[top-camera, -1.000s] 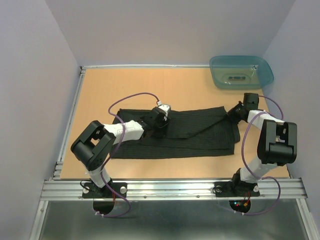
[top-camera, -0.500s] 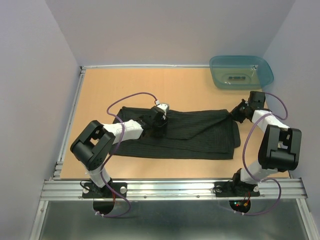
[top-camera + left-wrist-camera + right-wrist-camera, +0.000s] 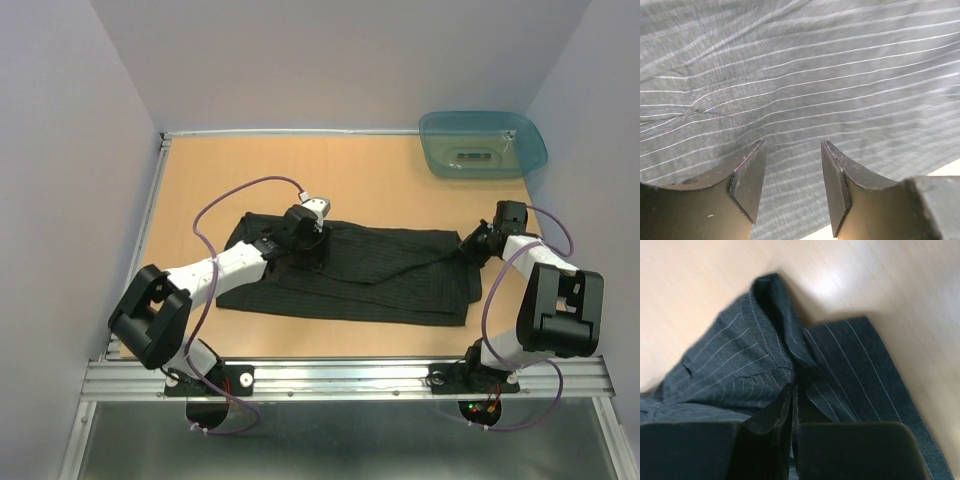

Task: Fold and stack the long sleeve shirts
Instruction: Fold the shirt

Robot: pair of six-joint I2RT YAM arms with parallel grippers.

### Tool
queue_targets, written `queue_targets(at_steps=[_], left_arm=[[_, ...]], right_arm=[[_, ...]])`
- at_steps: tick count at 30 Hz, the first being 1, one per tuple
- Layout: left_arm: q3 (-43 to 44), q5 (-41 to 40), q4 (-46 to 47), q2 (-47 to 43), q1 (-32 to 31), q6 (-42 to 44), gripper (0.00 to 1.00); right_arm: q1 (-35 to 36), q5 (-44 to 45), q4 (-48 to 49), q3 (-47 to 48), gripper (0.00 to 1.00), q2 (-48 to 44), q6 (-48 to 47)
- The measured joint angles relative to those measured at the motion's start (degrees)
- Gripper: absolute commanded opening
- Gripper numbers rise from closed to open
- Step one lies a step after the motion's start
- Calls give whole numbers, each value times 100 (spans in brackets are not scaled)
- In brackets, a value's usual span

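Now the left tool (image 3: 793,150) has shifted left, parted and empty just above the black pinstriped shirt (image 3: 380,270) spread beneath it on the counter (image 3: 350,170), while the right tool (image 3: 792,405) stays pinched on its edge, so likely still straightening mid-fold.

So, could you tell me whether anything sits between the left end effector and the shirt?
Nothing visible does: the open left end effector is right over the black shirt, while the right end effector pinches its edge.
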Motion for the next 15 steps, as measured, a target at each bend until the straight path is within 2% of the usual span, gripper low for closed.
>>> queue_targets(at_steps=[5, 10, 13, 15], left_arm=[[4, 146, 0, -616, -4, 17, 63], [31, 44, -79, -682, 2, -74, 68], [31, -160, -223, -682, 160, -297, 70], [28, -249, -310, -682, 485, -527, 74]], right_arm=[[0, -79, -129, -293, 7, -122, 44], [0, -140, -269, -319, 7, -522, 105], [0, -94, -389, -319, 8, -772, 114], [0, -74, -481, -319, 9, -879, 116]])
